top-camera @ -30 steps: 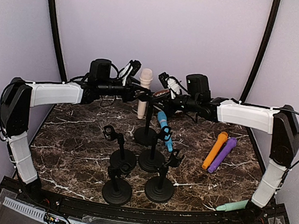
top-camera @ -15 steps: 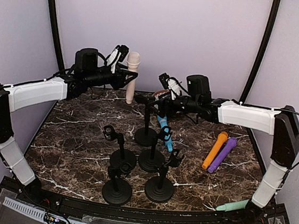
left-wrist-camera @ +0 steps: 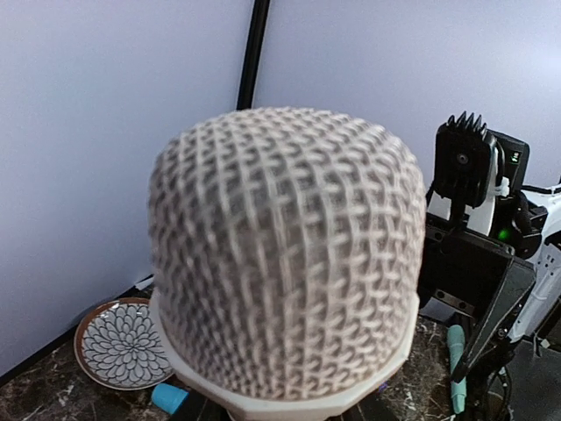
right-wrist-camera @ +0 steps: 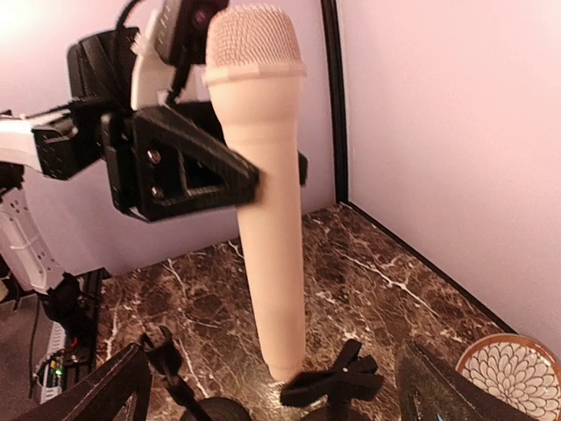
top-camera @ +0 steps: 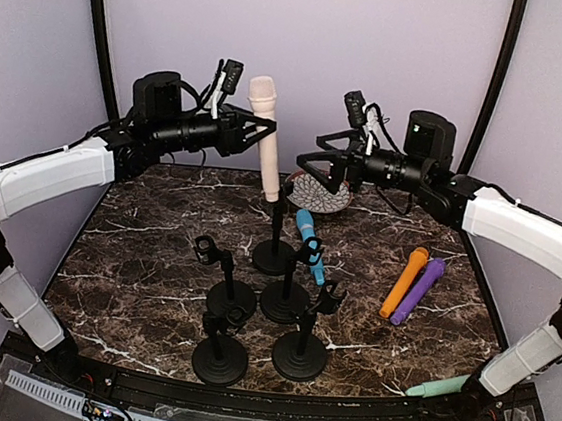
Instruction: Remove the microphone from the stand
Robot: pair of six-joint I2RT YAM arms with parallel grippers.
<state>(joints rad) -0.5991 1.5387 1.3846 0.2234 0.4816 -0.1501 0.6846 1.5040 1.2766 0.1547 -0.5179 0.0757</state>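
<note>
While clenched around the microphone (top-camera: 263, 94), left hand (top-camera: 260, 129) above stand (top-camera: 274, 254); right hand (top-camera: 311, 153) released, plate (top-camera: 324, 197) beyond.

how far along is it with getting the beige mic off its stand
Mostly done: the beige microphone hangs with its base just above the clip of the stand, apparently free of it. In hand: the left gripper is shut on its body, the right gripper open nearby. Left: carry it clear and set it down.

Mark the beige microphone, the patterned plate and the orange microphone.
beige microphone (right-wrist-camera: 270, 254): right wrist view, middle of its handle.
patterned plate (left-wrist-camera: 123, 344): left wrist view, its flower-patterned centre.
orange microphone (top-camera: 404, 282): top external view, middle of its handle.
</note>
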